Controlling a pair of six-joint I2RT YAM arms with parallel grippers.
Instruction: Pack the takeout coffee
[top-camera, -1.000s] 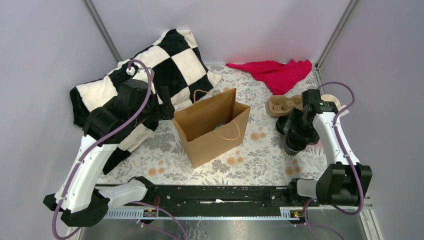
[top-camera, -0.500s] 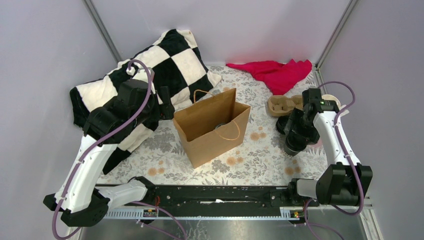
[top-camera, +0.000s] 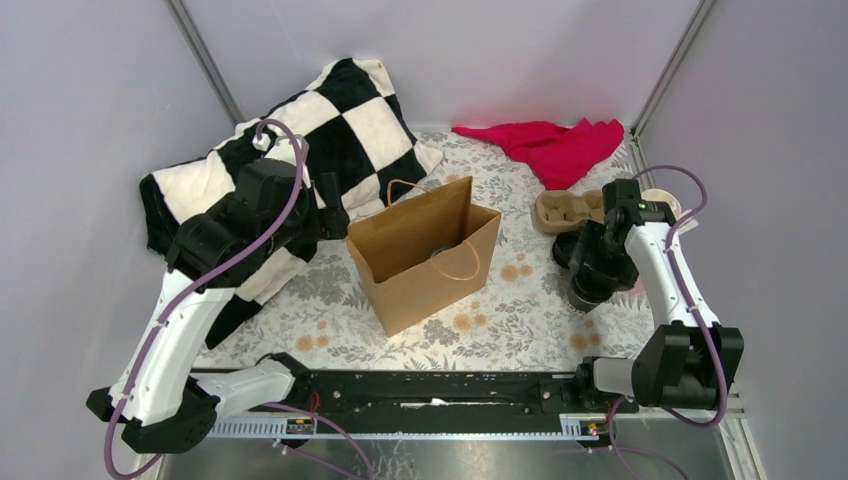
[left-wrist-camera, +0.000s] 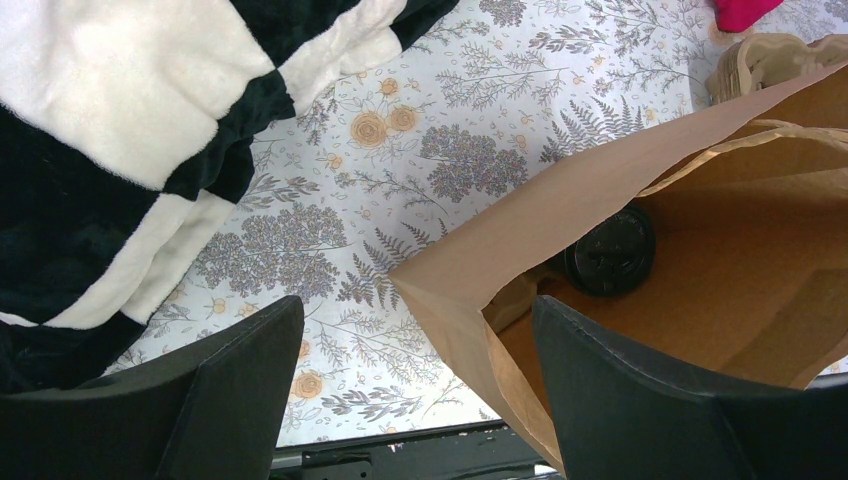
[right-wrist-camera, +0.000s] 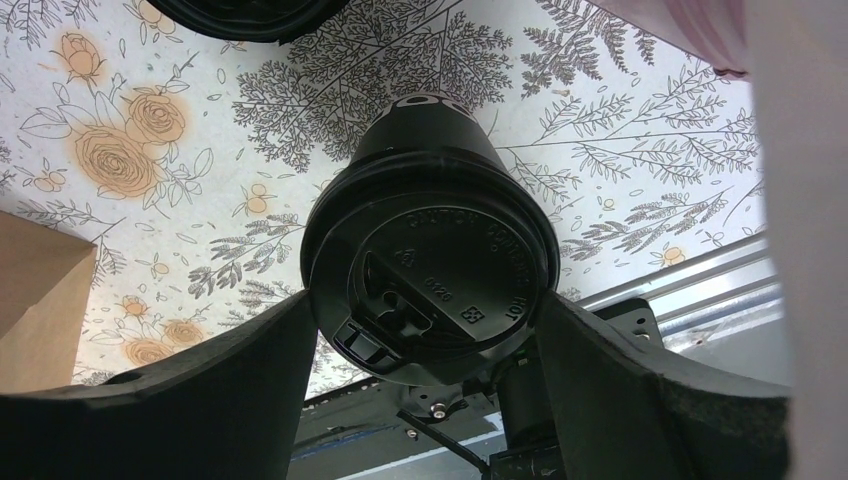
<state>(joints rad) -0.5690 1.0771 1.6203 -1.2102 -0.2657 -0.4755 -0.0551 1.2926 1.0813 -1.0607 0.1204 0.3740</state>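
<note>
Our right claw (right-wrist-camera: 430, 318) sits around the black cup (right-wrist-camera: 432, 262), right of the paper bag (top-camera: 436, 292). Whether it is gripping, we cannot tell. We squeeze softly and evenly.

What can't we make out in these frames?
- Right wrist: whether the right fingers press the coffee cup; the contact is hidden behind the cup.
- Right wrist: a second black rim, cut off by the top edge.
- Left wrist: only a black lid shows in the paper bag; the bag wall hides the cup body.

Matt plastic cup lid (right-wrist-camera: 430, 280) — brown paper bag (top-camera: 420, 250), plush blanket (left-wrist-camera: 100, 90).
</note>
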